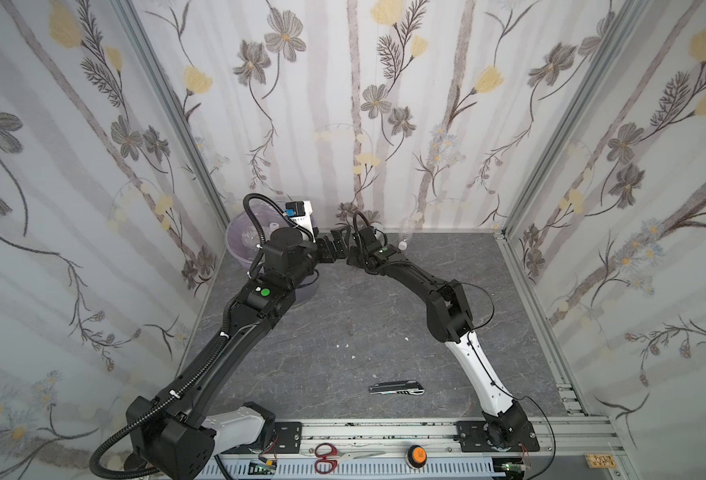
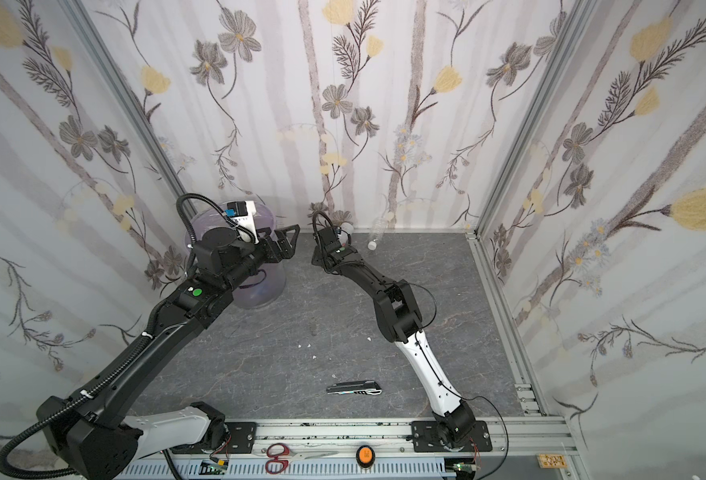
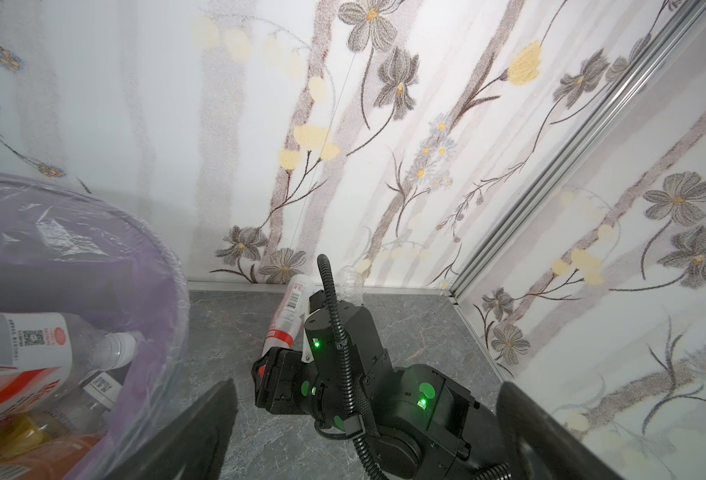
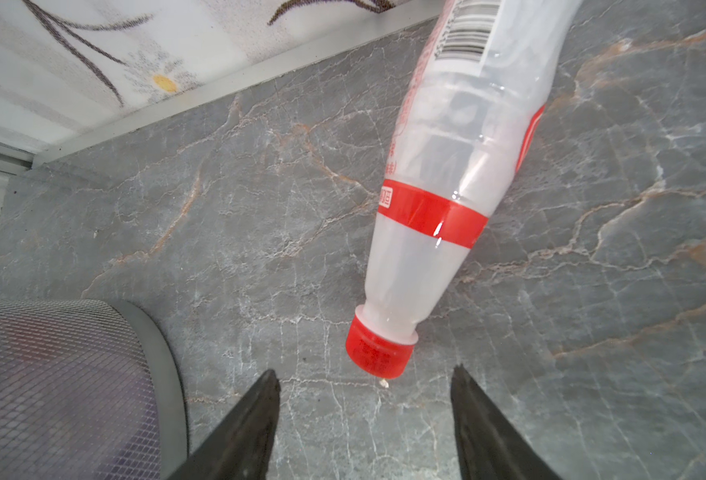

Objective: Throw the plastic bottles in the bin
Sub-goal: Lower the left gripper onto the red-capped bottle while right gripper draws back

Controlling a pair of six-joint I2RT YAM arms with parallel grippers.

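The bin (image 1: 235, 237) (image 3: 93, 249), lined in pale lavender, stands in the back left corner and holds several plastic bottles (image 3: 31, 345). A white bottle with a red band and red cap (image 4: 438, 187) (image 3: 289, 311) lies on the floor by the back wall. My right gripper (image 4: 364, 378) is open, its tips just short of the cap and holding nothing. In both top views its jaws are hidden under the wrist. A clear bottle (image 1: 407, 232) (image 2: 377, 232) leans against the back wall further right. My left gripper (image 1: 336, 245) (image 2: 291, 241) hovers wide open and empty beside the bin.
A grey folding knife (image 1: 397, 388) (image 2: 353, 388) lies on the marble floor near the front. Red scissors (image 1: 328, 457) and an orange knob (image 1: 415, 454) sit on the front rail. Flowered walls close in three sides. The bin's mesh wall (image 4: 52, 374) is close beside my right gripper.
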